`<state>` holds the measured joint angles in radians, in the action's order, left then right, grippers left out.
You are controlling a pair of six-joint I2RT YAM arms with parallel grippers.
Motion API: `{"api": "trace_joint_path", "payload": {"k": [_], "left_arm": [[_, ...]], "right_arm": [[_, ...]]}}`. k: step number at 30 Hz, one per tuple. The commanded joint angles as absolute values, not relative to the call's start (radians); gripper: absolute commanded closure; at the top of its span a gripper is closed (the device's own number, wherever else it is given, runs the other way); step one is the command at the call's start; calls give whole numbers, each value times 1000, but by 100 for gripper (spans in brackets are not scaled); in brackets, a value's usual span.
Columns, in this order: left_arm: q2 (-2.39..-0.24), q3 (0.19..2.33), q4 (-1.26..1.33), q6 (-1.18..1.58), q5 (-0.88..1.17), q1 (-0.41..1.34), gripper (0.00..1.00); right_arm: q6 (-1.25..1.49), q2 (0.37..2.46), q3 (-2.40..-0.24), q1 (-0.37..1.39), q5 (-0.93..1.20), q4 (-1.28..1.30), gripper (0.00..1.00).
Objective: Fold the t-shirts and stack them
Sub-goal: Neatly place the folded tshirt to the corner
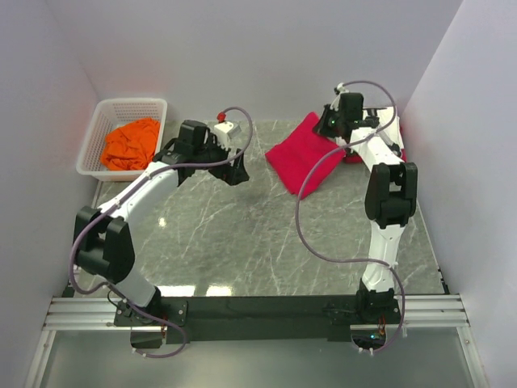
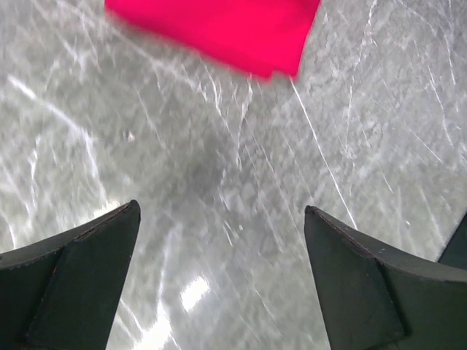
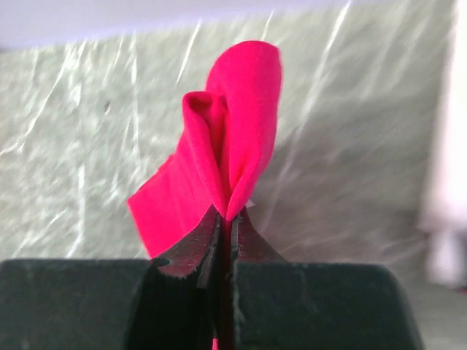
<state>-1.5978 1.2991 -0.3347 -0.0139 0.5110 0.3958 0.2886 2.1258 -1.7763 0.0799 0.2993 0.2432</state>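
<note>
The crimson-red t-shirt (image 1: 303, 158) lies folded on the marble table at the back right. My right gripper (image 1: 329, 127) is shut on its far edge, and the pinched fabric (image 3: 226, 153) bunches up between the jaws. My left gripper (image 1: 236, 174) is open and empty, hovering over bare table left of the red shirt; that shirt's near corner (image 2: 226, 29) shows at the top of the left wrist view. The orange t-shirt (image 1: 129, 144) lies crumpled in the white lattice basket (image 1: 103, 113). The white printed t-shirt is partly in view at the back right, behind my right arm.
The basket stands at the back left corner against the wall. White walls close in the table on the left, back and right. The grey marble tabletop (image 1: 266, 242) stretches toward the arm bases.
</note>
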Motion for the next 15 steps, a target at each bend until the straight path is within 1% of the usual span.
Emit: {"api": "trace_joint_path", "payload": {"k": [1,6,14,15], "left_arm": [[-1520,1287,-396,25,516,388,1],[-1490,1252,-393,11,466,382,1],[-1457,1200,-379,11,463,377,1],[-1457,1198,-377,-21,463,377,0]], "right_arm": [[154,2144,-1905,55,233,334,100],[55,2178,-2029,49,172,347,100],[11,2200,-2167,44,111,357,100],[9,2203,-2181,43,106,354,100]]}}
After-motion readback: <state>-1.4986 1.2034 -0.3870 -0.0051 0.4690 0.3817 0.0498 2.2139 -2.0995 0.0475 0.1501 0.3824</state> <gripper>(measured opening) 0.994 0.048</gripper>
